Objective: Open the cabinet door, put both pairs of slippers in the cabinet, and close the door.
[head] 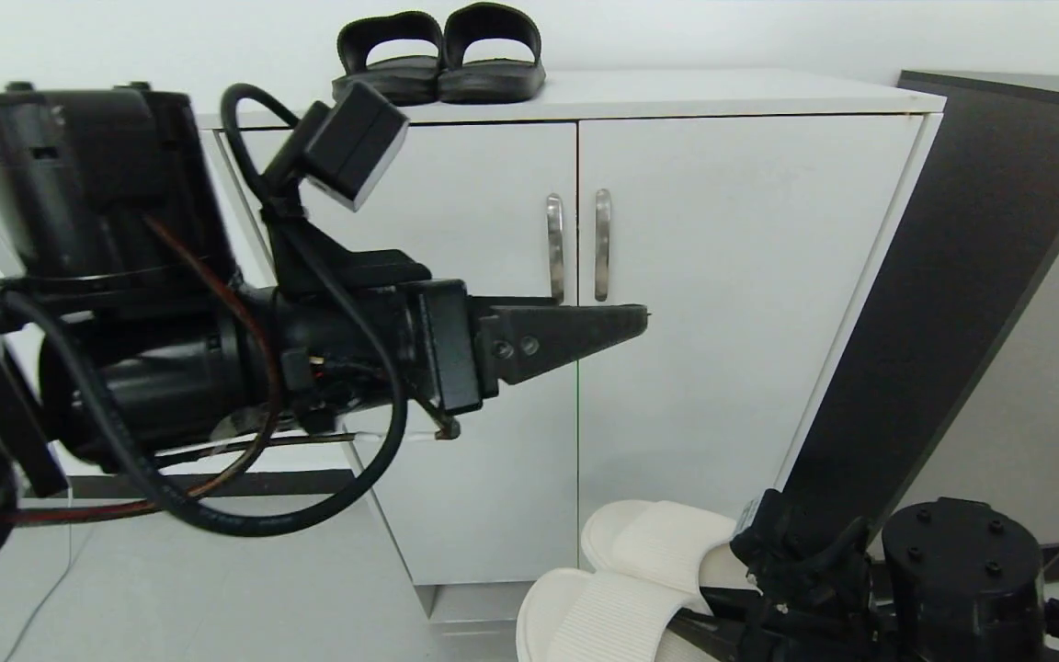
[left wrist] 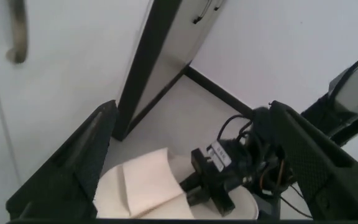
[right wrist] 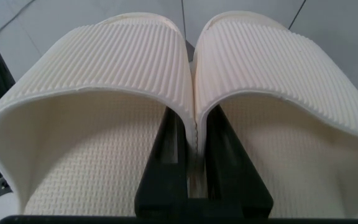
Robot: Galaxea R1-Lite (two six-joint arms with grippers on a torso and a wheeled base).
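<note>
The white cabinet (head: 732,303) stands with both doors shut, so its inside is hidden. Its two upright metal handles (head: 554,246) sit side by side along the middle seam. The pair of black slippers (head: 442,55) rests on the cabinet's top, toes toward the wall, above the left door and touching each other.

The left claw (head: 621,322) hangs in front of the doors, its tip just under the lower ends of the handles. In the left wrist view its two fingers (left wrist: 73,168) stand wide apart with nothing between them.

The pair of white slippers (head: 640,570) is low down in front of the cabinet's right door, off the floor (head: 217,588) and carried by the right claw (right wrist: 193,143). The right wrist view shows its fingers (right wrist: 169,168) pushed in under the ribbed straps, one inside each slipper, pinching the two inner walls together so the pair is held side by side.

A dark panel (head: 934,303) leans just beside the cabinet's right side.
</note>
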